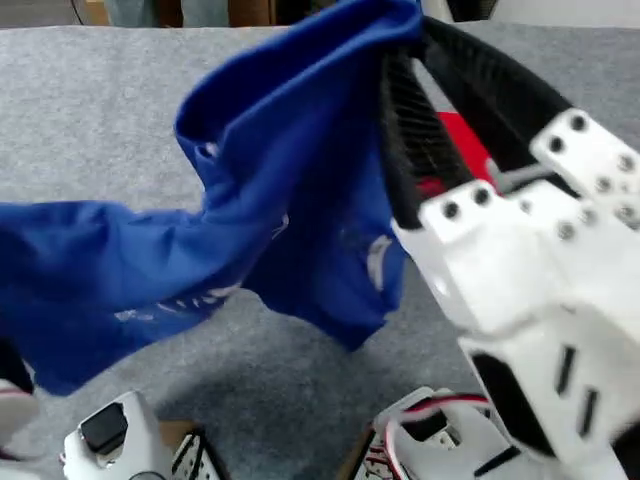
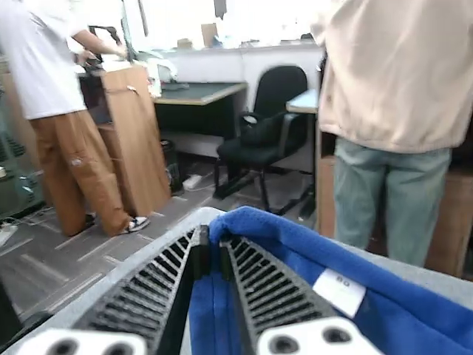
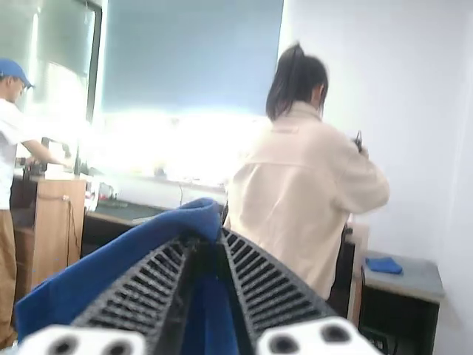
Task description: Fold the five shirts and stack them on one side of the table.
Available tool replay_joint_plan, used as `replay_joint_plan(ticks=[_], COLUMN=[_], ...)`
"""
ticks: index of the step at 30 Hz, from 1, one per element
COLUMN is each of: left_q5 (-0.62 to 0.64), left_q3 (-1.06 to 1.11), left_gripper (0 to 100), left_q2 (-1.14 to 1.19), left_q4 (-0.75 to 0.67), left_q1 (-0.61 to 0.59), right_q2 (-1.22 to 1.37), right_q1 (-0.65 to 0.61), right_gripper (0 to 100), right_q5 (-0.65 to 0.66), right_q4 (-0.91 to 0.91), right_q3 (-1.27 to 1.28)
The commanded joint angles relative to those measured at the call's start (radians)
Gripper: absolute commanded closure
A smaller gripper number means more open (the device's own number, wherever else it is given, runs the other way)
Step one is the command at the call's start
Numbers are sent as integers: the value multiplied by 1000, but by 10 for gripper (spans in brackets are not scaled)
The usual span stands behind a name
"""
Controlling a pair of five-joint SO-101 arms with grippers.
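Observation:
A blue shirt (image 1: 290, 200) hangs above the grey table (image 1: 100, 100), bunched and draped down toward the left edge. High up at the back, an arm's black-fingered gripper (image 1: 398, 40) pinches the shirt's top fold. In the left wrist view my left gripper (image 2: 209, 240) is shut on a blue shirt (image 2: 295, 259) fold, with a white neck label (image 2: 338, 290) beside it. In the right wrist view my right gripper (image 3: 209, 238) is shut on blue shirt (image 3: 111, 270) fabric, lifted well off the table.
Something red (image 1: 465, 140), partly hidden behind the raised arm, lies on the table at the right. Both arm bases (image 1: 120, 440) sit at the near edge. Bare grey table shows at the back left and under the hanging shirt.

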Motion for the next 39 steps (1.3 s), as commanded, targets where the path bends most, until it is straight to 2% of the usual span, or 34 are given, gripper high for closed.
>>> replay_joint_plan(ticks=[1, 9, 15, 18, 20, 23, 26, 31, 33, 35, 37, 39], left_q5=[9, 2, -37, -69, -80, -77, -75, -75, -74, -74, -75, -77], left_q3=[-4, -2, 30, 165, 321, 587, 858, 1330, 1457, 1524, 1529, 1495], left_gripper=[971, 971, 971, 971, 971, 971, 971, 971, 971, 971, 971, 971], left_q2=[-8, -17, -6, -3, -3, -6, -3, -3, 3, 37, 97, 178], left_q4=[2, 2, 3, -11, -83, -298, -585, -1240, -1510, -1722, -1827, -1860], left_q1=[-74, -127, -116, -114, -113, -114, -90, 7, 30, 54, 73, 84], right_q2=[-10, -5, 58, 110, 150, 225, 308, 481, 559, 642, 727, 814], right_q1=[9, 9, 9, 14, 25, 52, 80, 83, 84, 86, 86, 84], right_gripper=[985, 985, 985, 985, 985, 985, 985, 985, 985, 985, 985, 985], right_q5=[-8, -3, -2, -2, 3, 34, 34, 34, 34, 34, 34, 34], right_q4=[-17, 48, 46, 5, -35, -129, -261, -479, -563, -628, -661, -666], right_q3=[-87, -182, -25, 65, 131, 245, 344, 406, 389, 354, 294, 211])
